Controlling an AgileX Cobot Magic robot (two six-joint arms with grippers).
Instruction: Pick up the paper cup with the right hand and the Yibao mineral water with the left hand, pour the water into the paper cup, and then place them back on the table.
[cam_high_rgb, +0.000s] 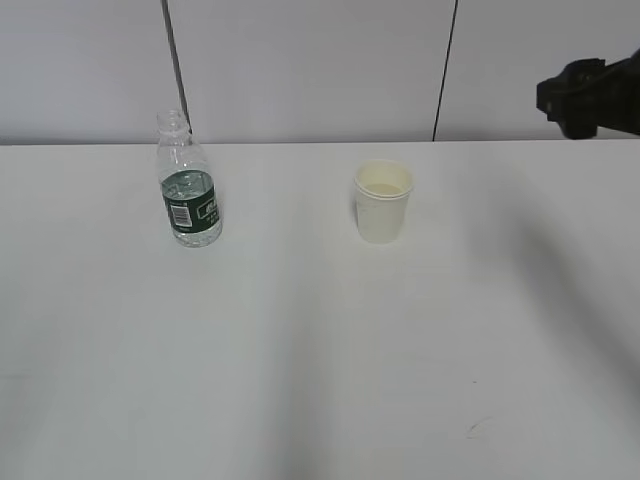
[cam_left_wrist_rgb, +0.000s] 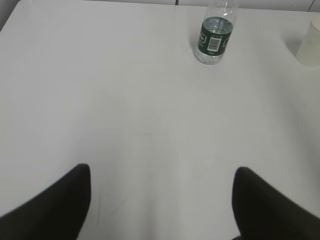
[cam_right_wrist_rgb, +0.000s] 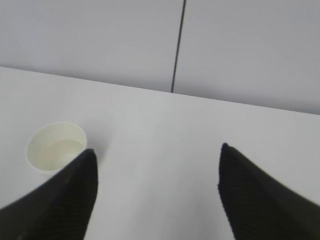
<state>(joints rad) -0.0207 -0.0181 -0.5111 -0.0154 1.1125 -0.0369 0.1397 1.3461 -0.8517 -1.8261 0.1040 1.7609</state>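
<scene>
We see the bottle (cam_high_rgb: 188, 185) and the paper cup (cam_high_rgb: 383, 201) both standing upright on the white table (cam_high_rgb: 300, 380), well apart from each other, the bottle on the left side and the cup nearer to the middle. This placing fits the task in our judgement: each thing is on the side of the arm that must take it, so the arms need not cross. The long axis of the bottle is vertical, its open neck points straight up, and water fills only the lower part, about to the level of the dark green label. The cup also has its mouth upward, the wider rim on top, and inside it looks cream-coloured; whether a little liquid lies at the bottom we cannot tell for sure. Nothing is held at this moment. The left gripper (cam_left_wrist_rgb: 160, 200) has its two fingers spread wide with only bare table between them, and the bottle is far ahead of it, slightly to the right. The right gripper (cam_right_wrist_rgb: 156, 195) is spread wide too and holds nothing; the cup is well away from it, off to the left. In the exterior view only a dark part of the right arm (cam_high_rgb: 592, 95) shows, high at the right edge.
</scene>
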